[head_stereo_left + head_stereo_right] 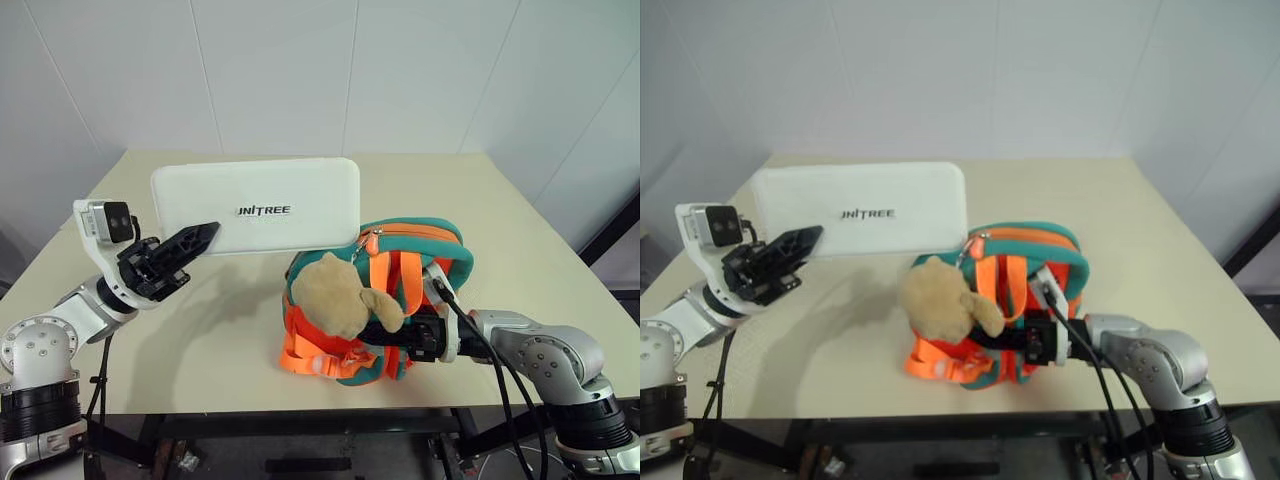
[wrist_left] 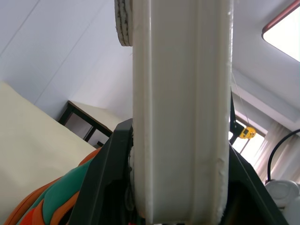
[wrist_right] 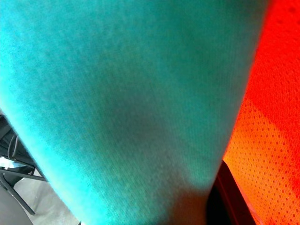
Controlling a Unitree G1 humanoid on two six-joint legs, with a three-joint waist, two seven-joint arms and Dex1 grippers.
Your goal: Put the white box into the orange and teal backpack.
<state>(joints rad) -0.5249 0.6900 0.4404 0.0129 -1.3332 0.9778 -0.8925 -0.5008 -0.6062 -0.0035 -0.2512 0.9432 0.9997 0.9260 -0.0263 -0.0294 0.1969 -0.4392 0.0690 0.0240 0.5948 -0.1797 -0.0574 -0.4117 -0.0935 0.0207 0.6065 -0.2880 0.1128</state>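
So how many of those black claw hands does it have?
2. The left gripper holds the white box above the table; the right gripper is against the orange and teal backpack.

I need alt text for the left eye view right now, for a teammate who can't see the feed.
The left gripper holds the white box raised above the beige table, its far end just behind the orange and teal backpack. The right gripper grips the backpack's front, beside the tan plush toy.

Tan plush toy (image 1: 335, 292) fronts the backpack (image 1: 415, 240) — table (image 1: 520, 230) beyond bare.
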